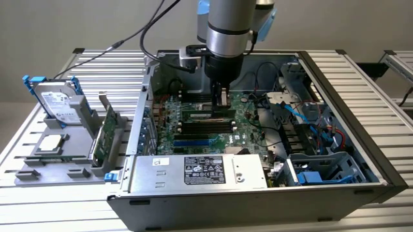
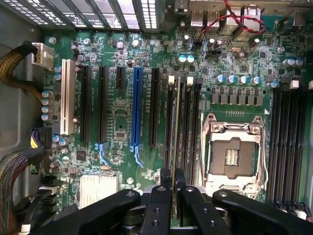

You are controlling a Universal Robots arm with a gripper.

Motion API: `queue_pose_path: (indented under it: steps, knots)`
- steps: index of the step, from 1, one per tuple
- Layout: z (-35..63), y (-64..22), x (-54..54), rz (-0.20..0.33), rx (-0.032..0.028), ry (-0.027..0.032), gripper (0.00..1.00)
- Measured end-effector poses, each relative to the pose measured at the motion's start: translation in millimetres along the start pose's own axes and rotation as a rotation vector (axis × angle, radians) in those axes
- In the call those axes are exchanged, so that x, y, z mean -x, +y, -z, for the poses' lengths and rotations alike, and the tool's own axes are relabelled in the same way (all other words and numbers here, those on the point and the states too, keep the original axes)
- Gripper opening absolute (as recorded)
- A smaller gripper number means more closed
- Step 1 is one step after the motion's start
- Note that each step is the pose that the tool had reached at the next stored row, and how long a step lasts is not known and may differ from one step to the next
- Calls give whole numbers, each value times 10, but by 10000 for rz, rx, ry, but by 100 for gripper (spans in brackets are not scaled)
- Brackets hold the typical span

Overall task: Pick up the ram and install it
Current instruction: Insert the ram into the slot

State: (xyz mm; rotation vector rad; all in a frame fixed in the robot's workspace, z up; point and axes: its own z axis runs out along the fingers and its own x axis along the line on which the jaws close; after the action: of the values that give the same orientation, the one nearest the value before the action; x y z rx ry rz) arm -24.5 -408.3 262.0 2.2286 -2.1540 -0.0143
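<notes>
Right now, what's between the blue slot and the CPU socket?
Wrist view: a black card slot, then the memory slots, with the ram edge-on in the hand there.

— How is the arm point(image 1: 229, 21) standing?
— Its last section hangs straight down from above, with the wrist upright and cables trailing off the upper part.
— And the gripper point(image 1: 223, 102)?
— It points straight down, low at the end of the arm. In the wrist view its two black fingers point(image 2: 165, 186) are parallel and nearly together.
— Holding anything?
— Yes, the ram point(image 2: 175, 122), seen edge-on and pinched between the tips.
</notes>
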Motion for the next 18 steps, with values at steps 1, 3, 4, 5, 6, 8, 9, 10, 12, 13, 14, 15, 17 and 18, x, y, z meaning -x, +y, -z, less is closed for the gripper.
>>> queue_pose_path:
  steps: [1,3,4,5,6,8,9,10,12,13,14,15,17,18]
  knots:
    - [-19,0,-1,5,0,1,14]
    - [-55,-2,-2,16,0,2,14]
    - [-73,-3,-2,22,0,1,14]
    - [-91,-3,-2,26,0,1,14]
    - [-109,-4,-2,33,0,3,14]
    - [-145,-5,-2,47,0,3,14]
    - [-164,-6,-1,58,-1,2,14]
    - [-182,-7,-1,71,-1,3,14]
    - [-218,-8,0,95,0,5,14]
    - [-237,-9,0,104,-1,5,14]
    - [-255,-9,1,111,-2,5,14]
    - [-273,-10,1,117,-2,5,14]
    - [-309,-11,2,125,-2,6,14]
    - [-327,-12,2,127,-3,6,14]
